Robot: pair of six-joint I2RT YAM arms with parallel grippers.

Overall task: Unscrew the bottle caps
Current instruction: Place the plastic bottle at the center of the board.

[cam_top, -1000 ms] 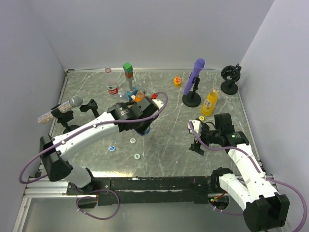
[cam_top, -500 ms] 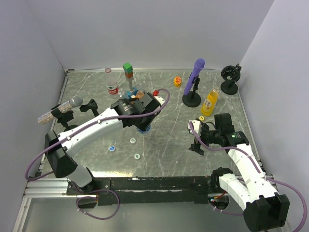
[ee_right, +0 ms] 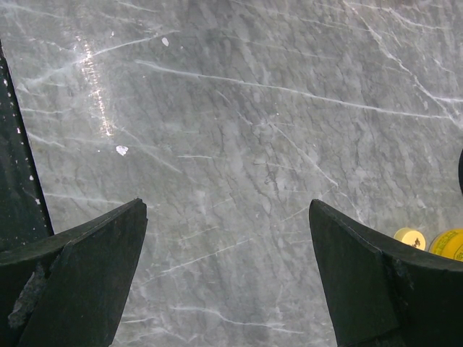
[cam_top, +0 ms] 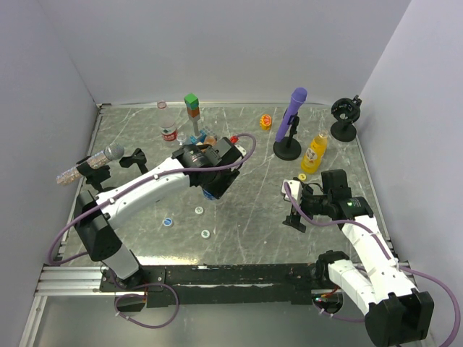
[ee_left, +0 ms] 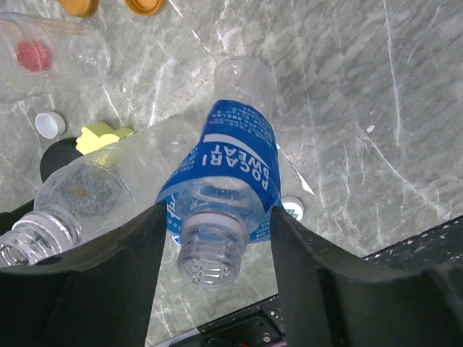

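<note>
Left gripper is opening around the blue-labelled bottle, one finger on each side of the label. The bottle's mouth is uncapped and its body is see-through. A second uncapped clear bottle is just beside it; I cannot tell whether they touch. Only the wrist view shows this; it also shows a white cap on the table. Overhead, I see the right gripper spread wide and holding nothing, with the yellow bottle beyond it.

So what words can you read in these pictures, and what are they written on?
"POCARI SWEAT": white letters, upside down in the left wrist view, on the blue-labelled clear plastic bottle.
Red label on the small clear bottle: too small to read.
Yellow juice bottle: label too small to read.
Nothing else readable.
</note>
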